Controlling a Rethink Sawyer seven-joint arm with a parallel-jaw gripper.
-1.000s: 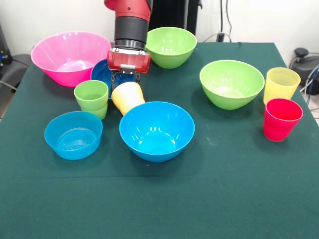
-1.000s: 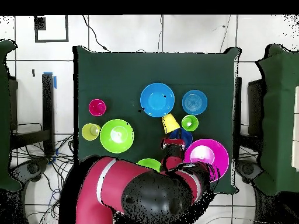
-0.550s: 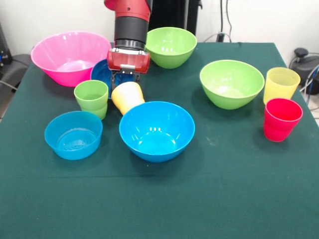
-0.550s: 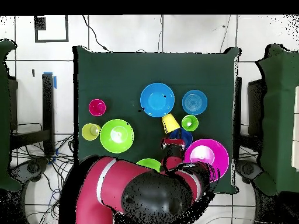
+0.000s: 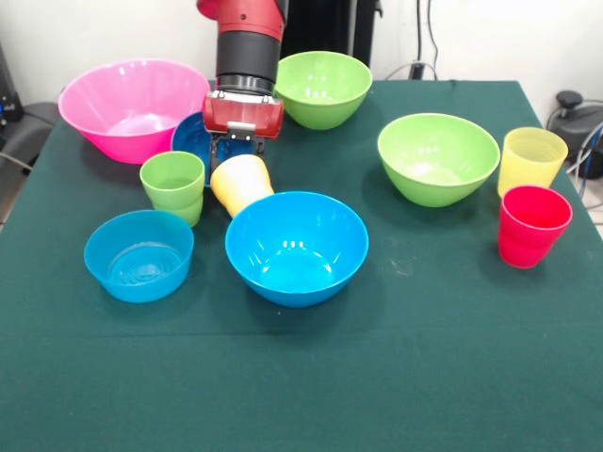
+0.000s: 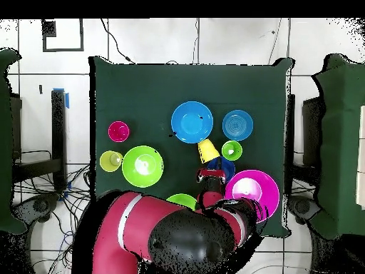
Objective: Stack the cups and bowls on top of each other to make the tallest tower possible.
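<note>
Front view, left to right: big pink bowl at the far left edge of the green table. Just in front of it, nearer the camera, the shallow light blue bowl sits alone, upright. Green cup stands upright between those two, close to the light blue bowl's far rim. Behind the green cup the small dark blue bowl peeks out, mostly hidden by my arm. My gripper hangs down right there, over the orange-yellow cup, which is tilted, mouth facing away from the camera, and resting against the far rim of the medium bright blue bowl. My fingers sit at the cup's upper end, but I cannot tell whether they are clamped on it or just beside it. Further back, a lime green bowl stands right of my arm. A second lime green bowl sits toward the right, well apart from the blue one. Pale yellow cup is upright just right of it, and the red cup is upright in front of that, nearly touching. Overhead view shows the same spread: the orange-yellow cup lies between the bright blue bowl and my gripper. Nothing is stacked.
</note>
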